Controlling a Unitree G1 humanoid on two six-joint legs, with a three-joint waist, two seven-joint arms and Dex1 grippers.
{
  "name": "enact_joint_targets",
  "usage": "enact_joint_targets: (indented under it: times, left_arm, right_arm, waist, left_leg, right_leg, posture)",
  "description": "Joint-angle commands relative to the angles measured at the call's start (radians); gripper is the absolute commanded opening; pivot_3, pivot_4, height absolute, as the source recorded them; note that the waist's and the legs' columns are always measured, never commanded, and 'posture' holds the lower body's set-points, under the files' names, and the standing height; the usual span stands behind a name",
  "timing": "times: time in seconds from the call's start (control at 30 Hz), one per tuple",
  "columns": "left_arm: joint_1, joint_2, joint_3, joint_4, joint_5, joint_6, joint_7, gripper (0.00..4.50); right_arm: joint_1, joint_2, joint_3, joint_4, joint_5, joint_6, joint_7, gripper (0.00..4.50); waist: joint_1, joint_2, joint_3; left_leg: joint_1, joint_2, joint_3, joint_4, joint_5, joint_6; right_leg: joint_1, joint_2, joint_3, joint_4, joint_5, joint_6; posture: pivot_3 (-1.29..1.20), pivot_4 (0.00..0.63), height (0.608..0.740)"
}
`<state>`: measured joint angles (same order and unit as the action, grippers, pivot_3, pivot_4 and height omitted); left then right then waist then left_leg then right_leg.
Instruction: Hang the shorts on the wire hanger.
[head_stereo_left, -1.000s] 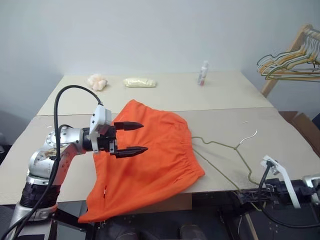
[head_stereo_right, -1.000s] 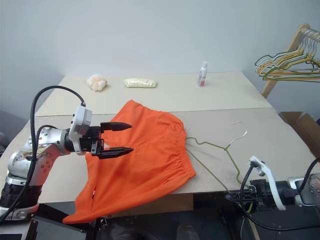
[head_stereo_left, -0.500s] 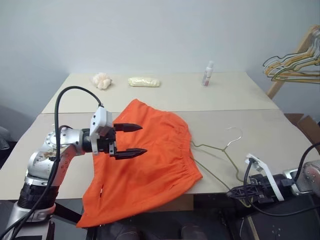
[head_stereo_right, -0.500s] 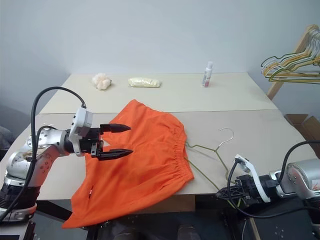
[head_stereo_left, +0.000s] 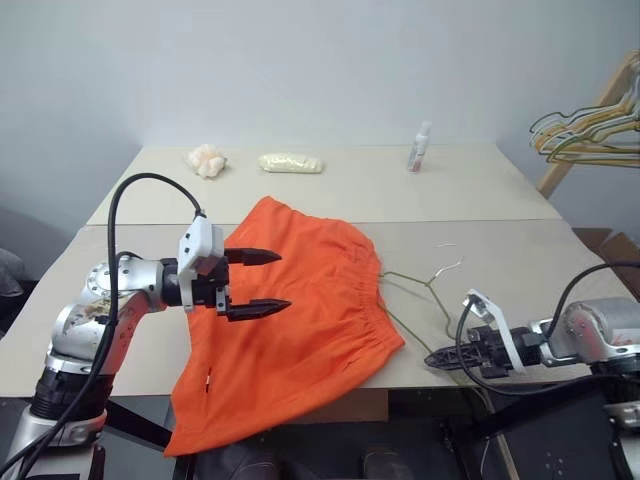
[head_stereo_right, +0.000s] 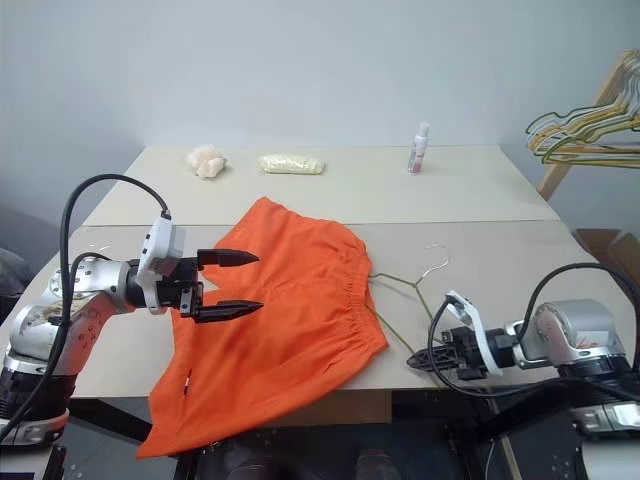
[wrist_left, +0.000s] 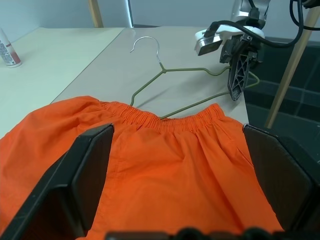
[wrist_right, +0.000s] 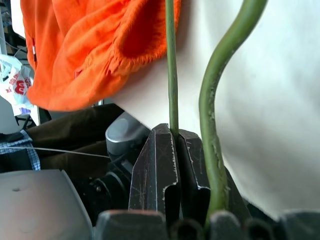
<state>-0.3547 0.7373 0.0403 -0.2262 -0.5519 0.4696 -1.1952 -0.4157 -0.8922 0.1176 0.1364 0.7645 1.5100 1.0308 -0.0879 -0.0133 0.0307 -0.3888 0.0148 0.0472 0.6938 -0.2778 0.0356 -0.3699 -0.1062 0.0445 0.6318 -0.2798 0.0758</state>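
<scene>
The right gripper (head_stereo_right: 422, 361) is clamped on the wire hanger (head_stereo_right: 400, 290) at the table (head_stereo_right: 520, 260) edge, ready to steer it into the shorts' waistband. The orange shorts (head_stereo_right: 280, 320) lie flat, one leg overhanging; the left gripper (head_stereo_right: 240, 284) hovers above them, fingers spread, ready to pinch fabric.

The two eye views look forward and down from head height over the beige table (head_stereo_left: 300, 190) toward a pale wall, set slightly apart sideways, so both take in the bright orange fabric shorts (head_stereo_left: 300, 300) at the table's near edge. The left wrist view looks low and level across those shorts from close above them, toward the thin olive wire hanger (wrist_left: 175, 87) just beyond their waistband. The right wrist view sits very close at the table's near edge beside the shorts, looking up along the hanger's wire. All four views share the shorts and the hanger.
</scene>
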Motion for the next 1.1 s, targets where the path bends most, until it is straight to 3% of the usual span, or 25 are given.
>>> enact_joint_targets:
  times: [0.03,0.2,0.53,0.63,0.77,0.87,1.1]
  left_arm:
    - [-0.024,0.01,0.005,-0.009,-0.002,-0.024,-0.009,4.48]
    - [-0.023,0.011,0.004,-0.002,0.002,-0.034,-0.012,4.48]
    - [0.002,0.02,0.016,-0.017,0.003,-0.046,-0.011,4.48]
    - [0.008,0.026,0.019,-0.018,0.002,-0.05,-0.011,4.48]
    - [0.009,0.028,0.016,-0.022,0.002,-0.054,-0.007,4.48]
    - [0.013,0.03,0.018,-0.028,0.003,-0.058,-0.003,4.48]
    - [0.024,0.044,0.026,-0.04,-0.002,-0.061,0.002,4.48]
  right_arm:
    - [-0.035,-0.016,0.043,-0.012,-0.004,-0.024,0.039,0.0]
    - [-0.158,0.073,0.012,0.232,-0.089,-0.058,-0.044,0.0]
    - [-0.153,-0.028,0.216,0.084,-0.043,-0.097,0.278,0.0]
    - [-0.191,-0.011,0.282,0.142,-0.102,-0.118,0.274,0.0]
    - [-0.276,0.09,0.27,0.345,-0.185,-0.15,0.21,0.0]
    - [-0.322,0.175,0.192,0.495,-0.219,-0.175,0.13,0.0]
    - [-0.32,0.179,0.139,0.456,-0.219,-0.193,0.149,0.0]
  waist:
    - [0.0,0.0,0.0]
    - [-0.007,0.0,0.0]
    - [0.011,0.0,0.0]
    - [0.014,0.001,0.0]
    - [0.015,0.0,0.0]
    - [0.019,0.0,0.0]
    - [0.028,0.001,0.0]
  left_leg:
    - [0.0,0.0,0.0,0.0,0.0,0.0]
    - [0.001,0.0,0.001,0.0,0.0,0.0]
    - [-0.001,0.0,0.0,0.001,0.0,0.0]
    - [0.0,0.0,0.0,0.0,0.0,0.0]
    - [0.0,0.0,0.001,0.0,0.0,0.0]
    - [0.0,0.0,0.001,0.0,0.0,-0.001]
    - [-0.001,0.0,0.001,0.001,0.001,-0.002]
  right_leg:
    - [0.0,0.0,0.0,0.0,0.0,0.0]
    - [0.001,0.0,0.0,0.0,0.0,0.0]
    - [-0.001,0.0,-0.001,0.0,0.0,0.0]
    - [-0.001,0.0,-0.001,0.0,0.0,0.0]
    - [-0.001,0.0,0.0,0.001,0.0,0.0]
    - [-0.001,0.0,0.0,0.001,0.0,0.0]
    - [-0.001,0.0,-0.001,0.001,0.0,0.0]
  posture:
    - [-0.11,0.025,0.74]
    - [-0.1,0.022,0.74]
    - [-0.07,0.015,0.74]
    - [-0.07,0.01,0.74]
    - [-0.06,0.006,0.74]
    - [-0.05,0.002,0.74]
    - [-0.05,0.0,0.74]
